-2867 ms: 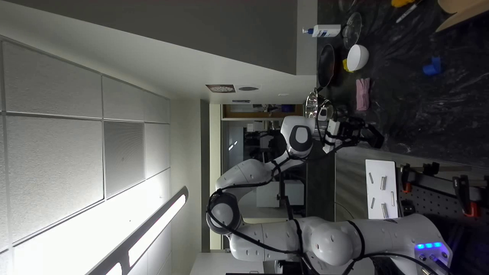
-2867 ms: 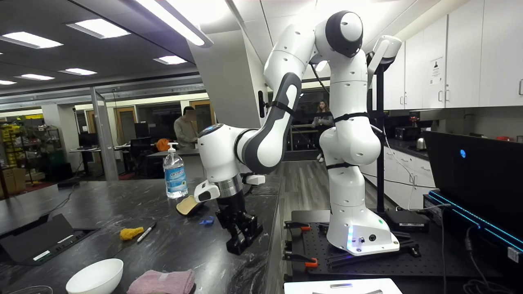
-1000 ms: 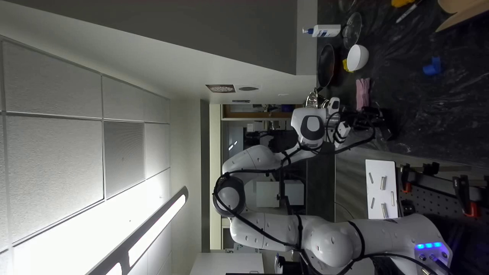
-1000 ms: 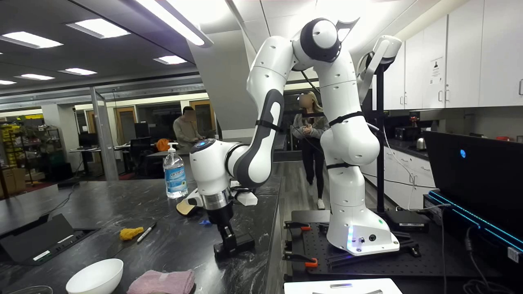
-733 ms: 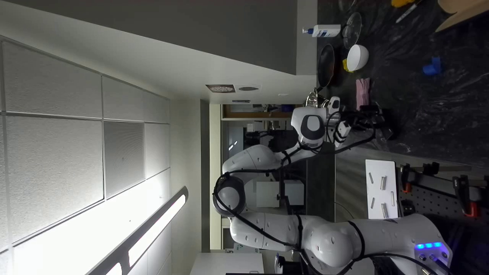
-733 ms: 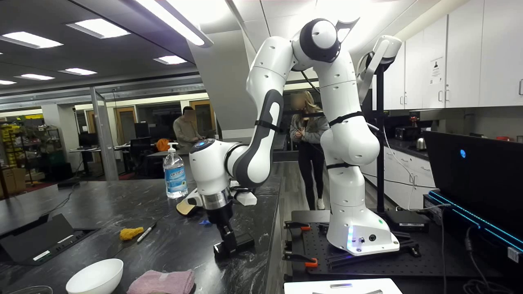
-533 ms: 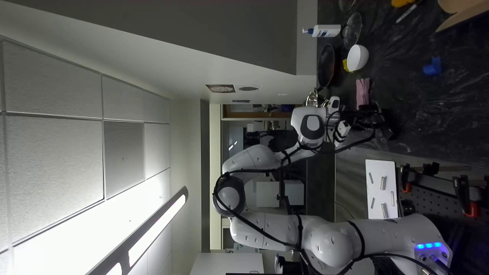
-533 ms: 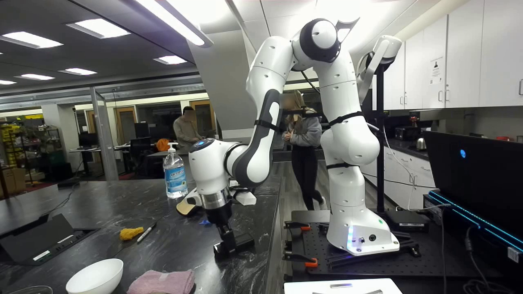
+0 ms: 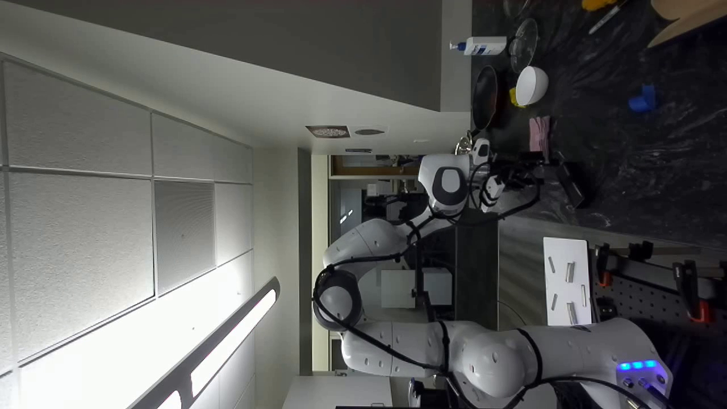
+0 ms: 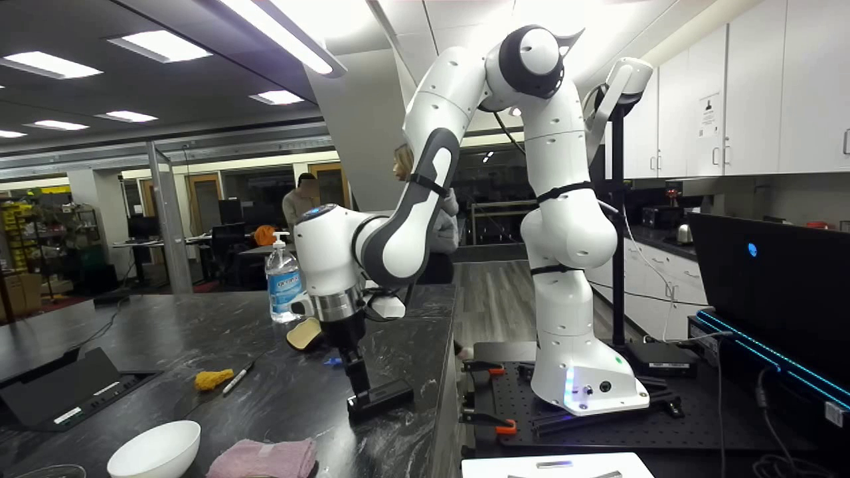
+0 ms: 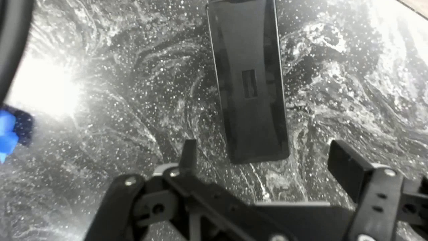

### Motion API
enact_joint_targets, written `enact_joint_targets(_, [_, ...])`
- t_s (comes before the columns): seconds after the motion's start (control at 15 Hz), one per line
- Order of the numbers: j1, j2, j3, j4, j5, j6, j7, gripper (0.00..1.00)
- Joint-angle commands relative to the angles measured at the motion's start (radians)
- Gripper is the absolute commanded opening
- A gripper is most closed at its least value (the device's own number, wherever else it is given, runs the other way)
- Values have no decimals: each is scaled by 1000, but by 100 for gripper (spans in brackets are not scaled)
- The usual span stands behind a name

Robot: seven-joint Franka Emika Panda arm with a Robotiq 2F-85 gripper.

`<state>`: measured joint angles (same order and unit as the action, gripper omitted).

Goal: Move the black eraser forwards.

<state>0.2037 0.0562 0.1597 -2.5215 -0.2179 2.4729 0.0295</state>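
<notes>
The black eraser (image 11: 252, 120), an oblong dark block with a small rectangular recess, lies flat on the dark marbled table. Its near end shows just beyond the fingertips in the wrist view. My gripper (image 11: 267, 154) is open wide, nothing pinched between its fingers. In both exterior views the eraser (image 9: 571, 184) (image 10: 385, 398) rests near the table's edge on the robot's side. The gripper (image 9: 535, 166) hovers above the eraser in an exterior view, with visible space between them. Elsewhere a finger (image 10: 359, 378) covers part of the eraser's left end.
A folded pink cloth (image 10: 265, 458) and a white bowl (image 10: 156, 448) stand on the table. A small blue object (image 11: 7, 134) lies off to the left in the wrist view. A pump bottle (image 10: 284, 287), yellow item (image 10: 212, 380) and marker (image 10: 237, 378) sit farther away.
About three seconds ago the eraser was in the gripper's hold; it then came to lie on the table. Over the last half second the gripper has risen off it, while the eraser stays still.
</notes>
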Motion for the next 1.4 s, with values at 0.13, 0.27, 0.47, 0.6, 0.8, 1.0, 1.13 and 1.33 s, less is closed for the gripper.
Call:
enact_joint_targets(0.13, [-11,-137,6,104,124,-214,-45,100])
enact_joint_targets(0.27, [-18,-171,-4,162,165,-307,-50,100])
enact_joint_targets(0.47, [-39,-219,-25,253,205,-444,-57,100])
enact_joint_targets(0.6, [-59,-242,-44,314,212,-509,-40,100])
enact_joint_targets(0.8, [-100,-252,-74,404,200,-566,-4,100])
enact_joint_targets(1.0, [-139,-243,-104,472,202,-604,17,100])
enact_joint_targets(1.13, [-162,-236,-123,500,206,-624,32,100])
enact_joint_targets(1.33, [-191,-229,-149,519,211,-643,51,100])
